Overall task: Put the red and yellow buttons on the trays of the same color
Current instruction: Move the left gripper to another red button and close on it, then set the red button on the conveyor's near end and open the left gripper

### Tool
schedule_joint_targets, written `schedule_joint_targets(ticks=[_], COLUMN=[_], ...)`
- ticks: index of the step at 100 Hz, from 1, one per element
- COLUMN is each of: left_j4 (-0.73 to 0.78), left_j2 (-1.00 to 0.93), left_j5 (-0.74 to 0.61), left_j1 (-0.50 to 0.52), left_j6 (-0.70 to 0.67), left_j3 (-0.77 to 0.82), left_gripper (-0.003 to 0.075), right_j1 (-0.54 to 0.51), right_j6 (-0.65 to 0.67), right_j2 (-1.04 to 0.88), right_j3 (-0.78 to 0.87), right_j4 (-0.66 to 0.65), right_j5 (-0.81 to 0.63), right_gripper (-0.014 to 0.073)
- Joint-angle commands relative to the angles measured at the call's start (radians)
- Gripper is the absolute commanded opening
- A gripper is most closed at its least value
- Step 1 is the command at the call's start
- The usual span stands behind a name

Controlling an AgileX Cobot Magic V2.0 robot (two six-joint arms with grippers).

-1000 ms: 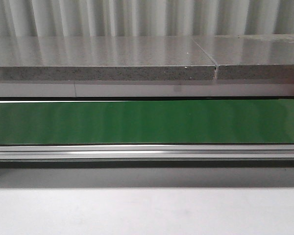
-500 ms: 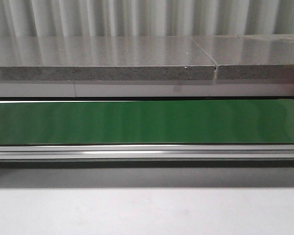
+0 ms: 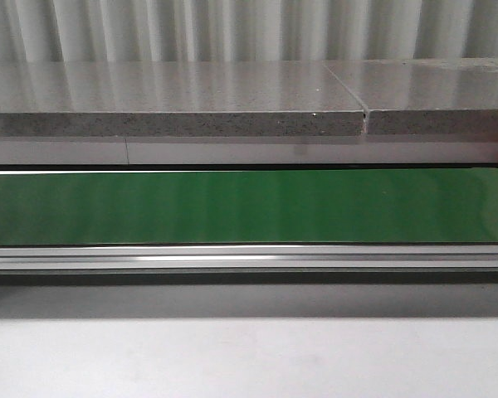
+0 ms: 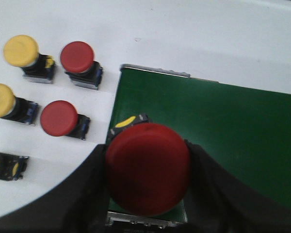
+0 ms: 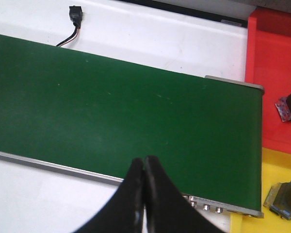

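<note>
Left hand (image 4: pixel 148 213) has a red button (image 4: pixel 148 174) pinched between its fingers, right over the end of the green belt (image 4: pixel 223 126). Looks like a rigid, fairly light plastic switch with a slick domed cap, so I'd grab the boxy base. Right hand (image 5: pixel 144 194) is pinched closed on nothing above the belt, red tray (image 5: pixel 271 77) and yellow tray (image 5: pixel 276 170) just beside.

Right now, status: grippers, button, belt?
Left gripper shut on red button, over green belt. Right gripper shut, empty, over belt. Belt bare; red tray and yellow tray beside its end.
</note>
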Motion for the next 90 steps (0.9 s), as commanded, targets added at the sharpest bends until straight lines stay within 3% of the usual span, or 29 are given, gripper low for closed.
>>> schedule_joint_targets(ticks=[1,47,56,66,83,90], left_j4=[-0.01,-0.01,-0.01,-0.01,-0.01,-0.01], left_j2=[0.02,0.156,0.165,0.172,0.172,0.172], left_j5=[-0.025,-0.01,-0.006,-0.002,0.022,0.026], left_j1=[-0.037,-0.056,-0.056,-0.056,-0.056,-0.056], left_j6=[0.011,0.029,0.029,0.029,0.045,0.055], left_j3=[-0.05,-0.057,-0.057,-0.057,-0.058,-0.063], left_gripper=[-0.002,-0.0018,0.0012,0.013,0.0484,0.0573], right_j1=[-0.001,-0.001,-0.001,-0.001,-0.001,-0.001], right_j6=[-0.007,-0.007,-0.007,-0.007,-0.007,-0.007], right_j2=[-0.011,-0.011,-0.011,-0.011,-0.011,-0.011], right_j3=[-0.024,-0.024,-0.024,-0.024,-0.024,-0.024], right_j4=[0.005,0.005,0.005,0.005,0.005,0.005], right_j5=[-0.053,-0.053,-0.053,-0.053,-0.053,-0.053], right_gripper=[-0.006,-0.006,-0.006,-0.006,-0.006,-0.006])
